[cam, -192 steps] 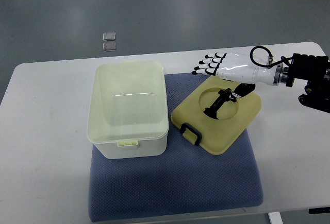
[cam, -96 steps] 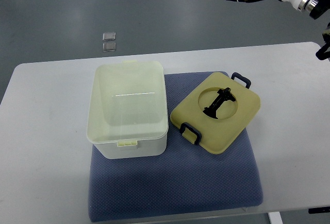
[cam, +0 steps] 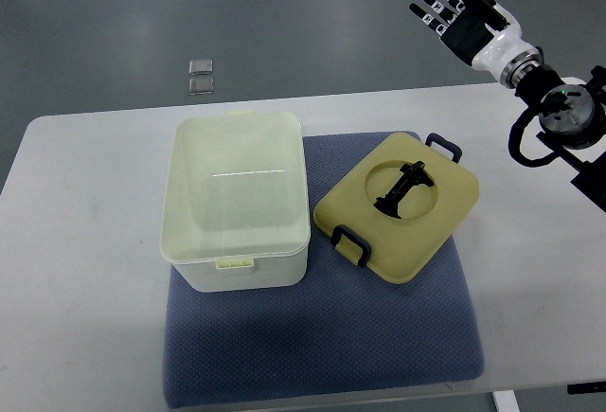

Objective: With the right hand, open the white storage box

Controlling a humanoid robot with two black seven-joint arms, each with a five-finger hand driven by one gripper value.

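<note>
The white storage box (cam: 237, 202) stands open on the left half of a blue mat (cam: 322, 336), its inside empty. Its cream lid (cam: 400, 206) lies flat on the mat to the right, with black clips at two edges and a black handle (cam: 401, 189) in a round recess. My right hand (cam: 453, 9) is raised at the top right, well above and behind the lid, fingers spread and holding nothing. Its arm runs down to the right edge. The left arm does not show.
The mat lies on a white table (cam: 85, 241) with rounded corners. Two small clear squares (cam: 200, 77) sit on the grey floor beyond the table's far edge.
The right hand was down over the lid's far edge earlier. It has lifted away to the top right and now shows its fingers spread. Lid and box have not moved.
</note>
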